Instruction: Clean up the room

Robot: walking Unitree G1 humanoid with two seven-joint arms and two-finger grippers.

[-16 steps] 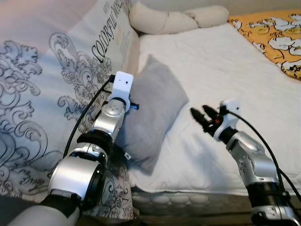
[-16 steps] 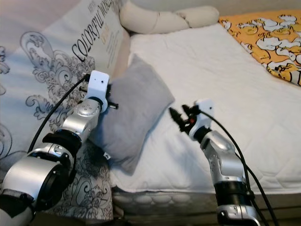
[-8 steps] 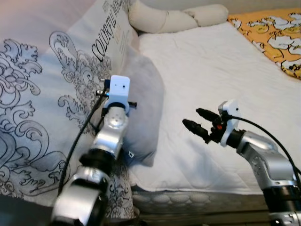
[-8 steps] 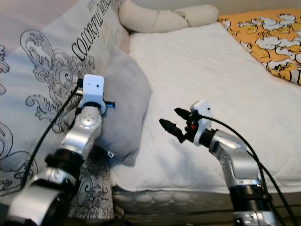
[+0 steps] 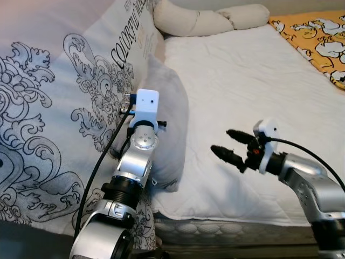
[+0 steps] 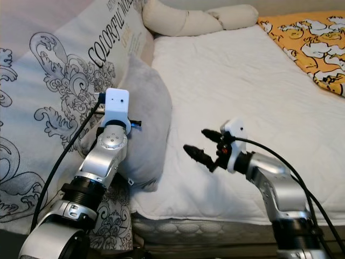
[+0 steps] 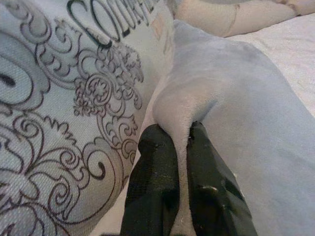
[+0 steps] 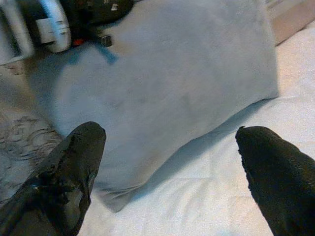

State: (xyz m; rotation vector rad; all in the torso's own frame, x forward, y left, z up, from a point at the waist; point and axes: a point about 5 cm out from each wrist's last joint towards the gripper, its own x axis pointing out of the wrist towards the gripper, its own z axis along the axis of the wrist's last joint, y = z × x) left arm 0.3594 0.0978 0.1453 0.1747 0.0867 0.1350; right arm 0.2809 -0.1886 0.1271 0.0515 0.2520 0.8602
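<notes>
At the left of the frame a patterned padded backrest stands up along the bedside. Left of centre, the grey pillow (image 5: 170, 124) is stood on edge at the mattress border, a fold of it pinched by the left gripper (image 7: 179, 147). Right of centre, the right gripper (image 5: 233, 145) is held spread wide above the white mattress (image 5: 253, 75). The thin fold could slip free, and the pillow could be dropped off the edge. An orange printed cover (image 5: 315, 38) is seen at upper right.

Head eyes look down; wrist cameras share the grey pillow (image 8: 162, 83).
</notes>
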